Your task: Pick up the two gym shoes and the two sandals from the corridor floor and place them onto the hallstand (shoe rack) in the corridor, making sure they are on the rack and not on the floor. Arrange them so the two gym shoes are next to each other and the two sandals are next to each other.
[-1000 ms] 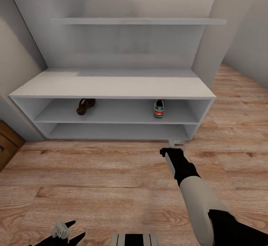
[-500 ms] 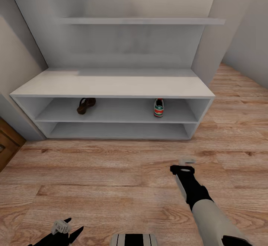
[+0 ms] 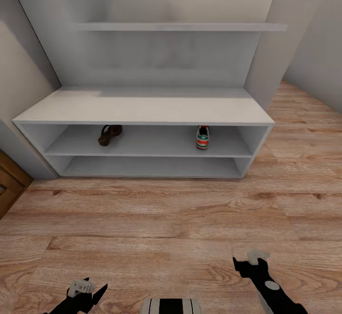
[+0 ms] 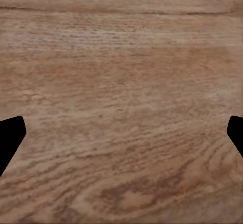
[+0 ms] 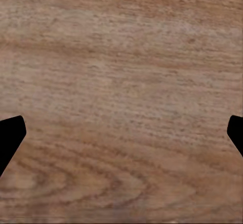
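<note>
Facing the hallstand (image 3: 142, 107), I see one sandal (image 3: 109, 134) and one gym shoe (image 3: 203, 138) on its upper shelf, well apart. Both the left gripper (image 3: 83, 289) and right gripper (image 3: 254, 259) hang spread and empty over the corridor floor (image 3: 156, 219); I'd turn to find each mate and leave room beside its partner.

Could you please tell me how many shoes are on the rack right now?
2: a brown sandal at the upper open shelf's left, a gym shoe at its right. Their partners aren't in view.
</note>
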